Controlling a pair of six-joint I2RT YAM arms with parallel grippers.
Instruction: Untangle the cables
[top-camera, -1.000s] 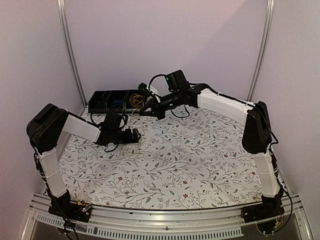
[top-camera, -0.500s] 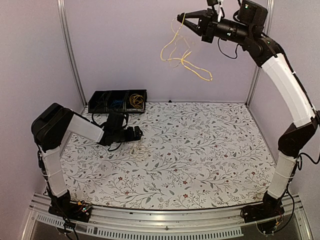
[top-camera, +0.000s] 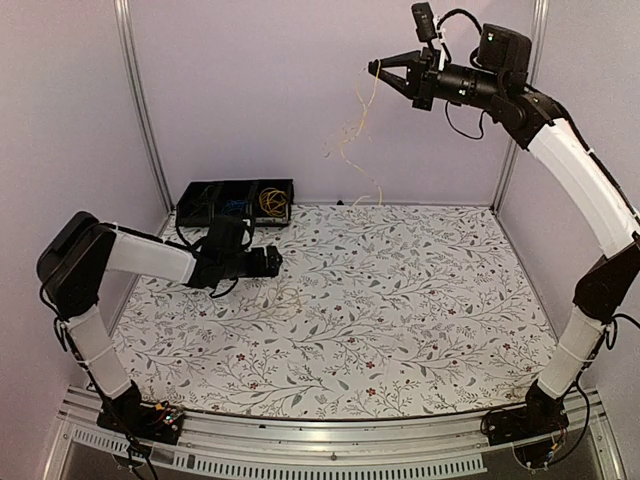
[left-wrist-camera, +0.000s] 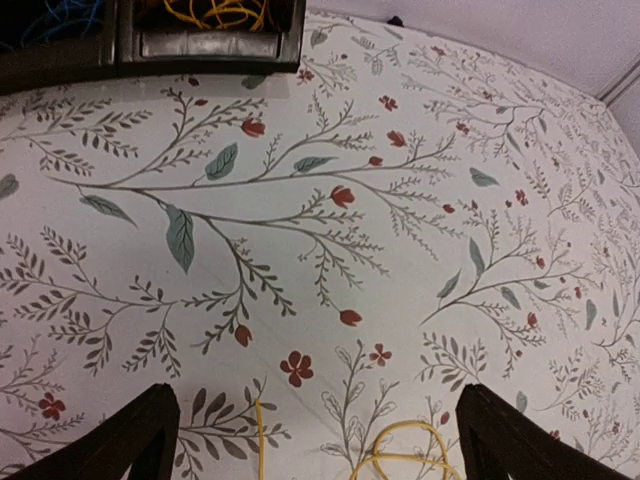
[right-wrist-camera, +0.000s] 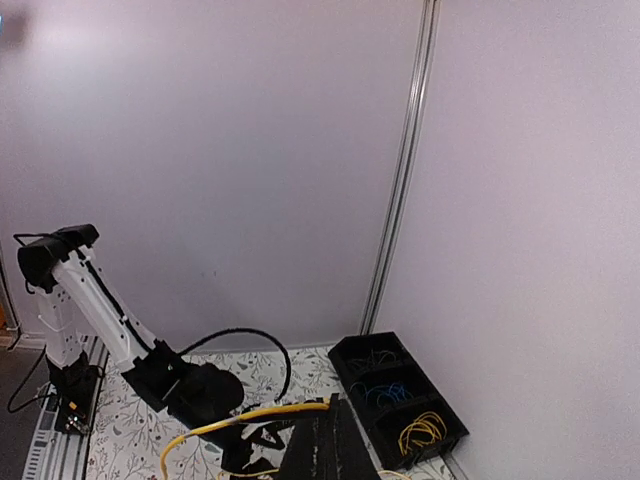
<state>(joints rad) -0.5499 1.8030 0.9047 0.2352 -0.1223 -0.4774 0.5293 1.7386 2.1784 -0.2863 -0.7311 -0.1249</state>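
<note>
My right hand (top-camera: 378, 68) has risen from the tray (top-camera: 190, 215) to high above the tabletop (top-camera: 420, 300). Its jaws are shut on a yellow cable (top-camera: 352, 140), which now hangs free in a loose tangle. My left hand (top-camera: 272, 262) remains fully open and empty, low over the tabletop, where a second yellow cable (left-wrist-camera: 400, 452) lies beneath it. Judgement: one cable is lifted clear, while other coils (top-camera: 268, 200) sit in the tray.

The table cover (top-camera: 420, 300) is white, printed with grey-green leafy sprigs and small red flowers. The black tray (top-camera: 190, 200) holds a yellow coil (top-camera: 270, 201) and a blue coil (top-camera: 236, 207). A yellow cable (top-camera: 360, 112) shows against the pale lilac wall (top-camera: 250, 90).
</note>
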